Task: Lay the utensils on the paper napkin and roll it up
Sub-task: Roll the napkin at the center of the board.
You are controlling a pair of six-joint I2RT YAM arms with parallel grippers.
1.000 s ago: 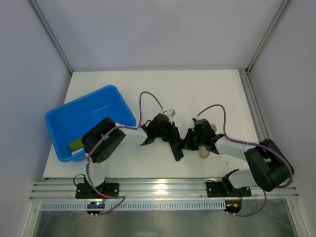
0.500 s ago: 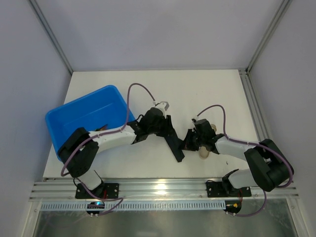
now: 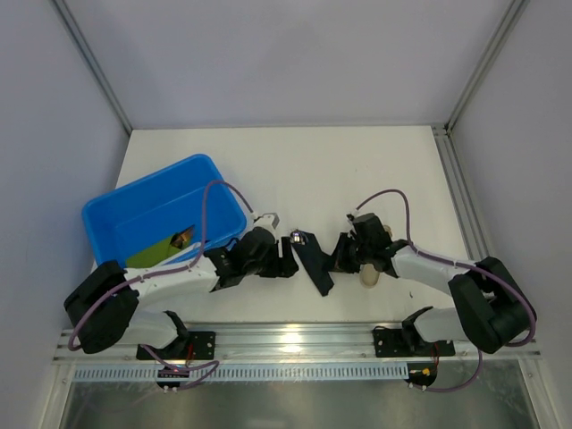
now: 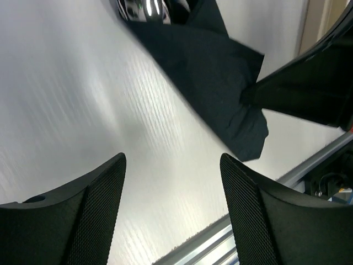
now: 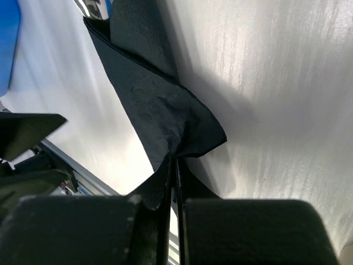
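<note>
The paper napkin (image 5: 154,105) is pinched at its edge by the right end effector (image 5: 175,165), likely so the utensils (image 4: 140,8) are held wrapped; the left end effector (image 4: 174,165) is held wide open, empty, beside it.

The paper napkin (image 5: 160,105) is showing matte black with faint embossed dots, the utensils (image 4: 141,8) are gleaming silver, the tub (image 3: 143,214) is glowing bright blue, and the table (image 3: 357,170) is looking plain white.
</note>
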